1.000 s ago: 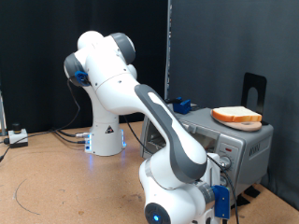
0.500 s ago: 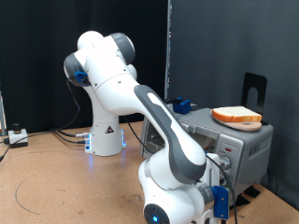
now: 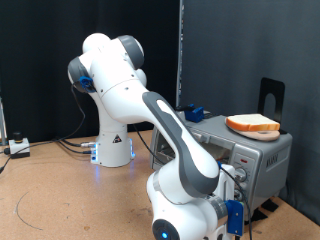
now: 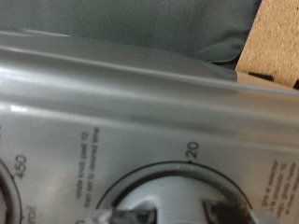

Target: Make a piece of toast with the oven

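The silver oven point(image 3: 262, 158) stands at the exterior view's right. One piece of toast point(image 3: 253, 124), pale with a tan crust, lies on its roof; no second slice shows. My arm bends down in front of the oven, with the hand low against its knob panel, and the fingers are hidden there. In the wrist view my gripper point(image 4: 173, 213) is pressed up close to the panel point(image 4: 140, 112). Its dark fingertips point(image 4: 224, 209) stand on either side of a round knob point(image 4: 168, 198) inside a dial ring marked 20. The oven's door is partly hidden.
A blue object point(image 3: 195, 112) sits on top of the oven and a black stand point(image 3: 272, 96) rises at its far right. The robot base point(image 3: 113, 150) stands mid-table. A white box point(image 3: 18, 146) and cables point(image 3: 40, 205) lie at the left. Brown board point(image 4: 271, 42) shows beside the oven.
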